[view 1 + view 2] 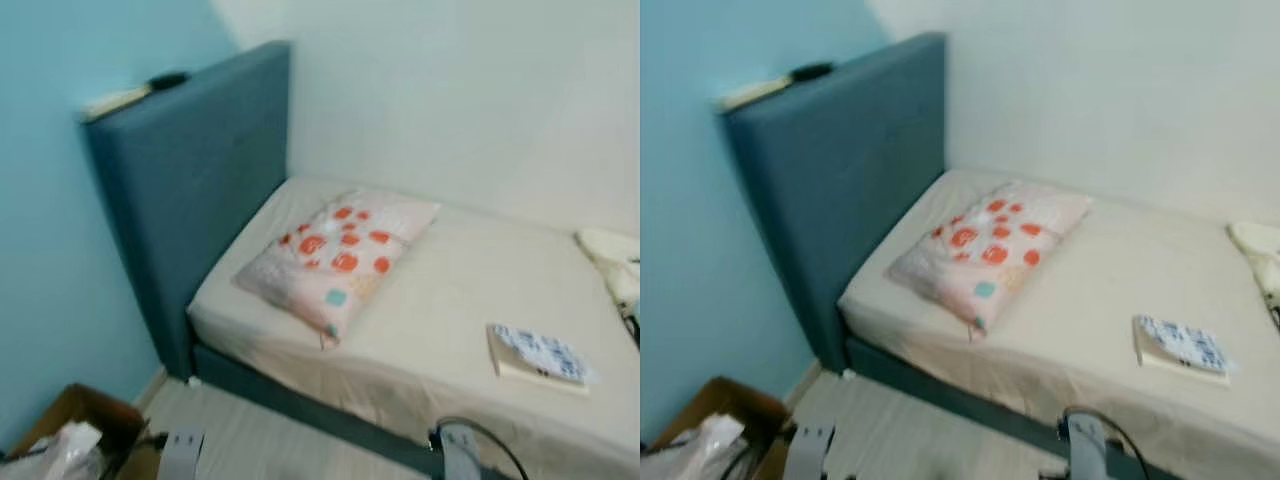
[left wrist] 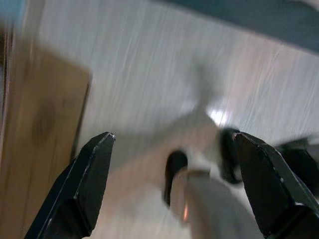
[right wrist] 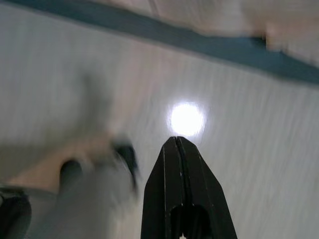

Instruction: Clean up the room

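Nowhere legible text | book on bed | pillow

- pillow: pale pink, orange-red blotches, one teal patch
- headboard: dusty blue
- sheet: plain cream
- book: blue-and-white patterned cover
- side wall: turquoise

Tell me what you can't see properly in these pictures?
- The book on the bed: its cover is too blurred to read.
- The cardboard box: cut off by the head view's bottom edge.
- The pale thing at the bed's right: cut by the edge.
- The objects on the headboard: too small.
- The floor in both wrist views: motion-blurred.
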You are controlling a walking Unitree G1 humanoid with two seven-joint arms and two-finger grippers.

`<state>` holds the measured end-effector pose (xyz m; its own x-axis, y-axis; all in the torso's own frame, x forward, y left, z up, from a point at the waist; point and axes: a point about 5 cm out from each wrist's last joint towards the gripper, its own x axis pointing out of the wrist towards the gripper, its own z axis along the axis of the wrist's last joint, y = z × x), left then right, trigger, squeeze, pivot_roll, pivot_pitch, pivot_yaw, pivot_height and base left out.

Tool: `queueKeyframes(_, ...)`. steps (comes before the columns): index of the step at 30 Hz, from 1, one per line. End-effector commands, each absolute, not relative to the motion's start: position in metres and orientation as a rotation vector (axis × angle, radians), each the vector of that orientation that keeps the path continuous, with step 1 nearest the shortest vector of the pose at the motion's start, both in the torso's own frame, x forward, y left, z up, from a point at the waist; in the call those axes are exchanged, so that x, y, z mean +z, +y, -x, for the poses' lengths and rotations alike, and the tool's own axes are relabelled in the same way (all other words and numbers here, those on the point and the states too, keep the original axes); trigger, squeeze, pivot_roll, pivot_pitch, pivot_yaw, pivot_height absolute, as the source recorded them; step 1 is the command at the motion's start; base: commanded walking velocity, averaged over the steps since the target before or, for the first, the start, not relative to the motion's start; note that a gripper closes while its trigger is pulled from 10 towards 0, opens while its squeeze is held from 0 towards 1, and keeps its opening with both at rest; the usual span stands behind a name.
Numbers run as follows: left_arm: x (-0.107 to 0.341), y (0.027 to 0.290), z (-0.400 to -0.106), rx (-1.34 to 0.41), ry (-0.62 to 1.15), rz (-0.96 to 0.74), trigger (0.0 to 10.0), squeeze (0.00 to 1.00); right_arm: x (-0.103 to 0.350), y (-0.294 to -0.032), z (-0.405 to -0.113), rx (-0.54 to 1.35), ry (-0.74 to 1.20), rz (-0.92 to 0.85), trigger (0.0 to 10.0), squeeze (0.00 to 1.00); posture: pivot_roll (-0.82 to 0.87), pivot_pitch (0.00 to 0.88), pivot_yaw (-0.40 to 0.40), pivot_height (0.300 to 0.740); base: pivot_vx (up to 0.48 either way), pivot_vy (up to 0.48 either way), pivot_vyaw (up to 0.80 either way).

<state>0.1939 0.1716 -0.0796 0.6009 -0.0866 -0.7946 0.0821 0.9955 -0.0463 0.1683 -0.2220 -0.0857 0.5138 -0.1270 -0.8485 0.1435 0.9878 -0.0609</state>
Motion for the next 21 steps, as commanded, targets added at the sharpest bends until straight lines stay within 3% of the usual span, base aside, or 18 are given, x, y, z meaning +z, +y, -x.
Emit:
queueKeyframes(1, -0.0794, 0.1654, -0.1948, -0.121, 0.916, 0.003, 10.0, 0.00, -0.0888, -0.2271, -0.1589, -0.182, 1.053, -0.012, 10.0, 0.00, 0.04, 0.000, -0.041, 0.722, 0.480, 0.000, 0.00)
queueKeyframes(21, -0.0799, 0.1636, -0.1939, -0.131, 0.914, 0.009, 10.0, 0.00, -0.0887, -0.2269, -0.1594, -0.189, 1.053, -0.009, 10.0, 0.00, 0.04, 0.009, -0.035, 0.722, 0.480, 0.000, 0.00)
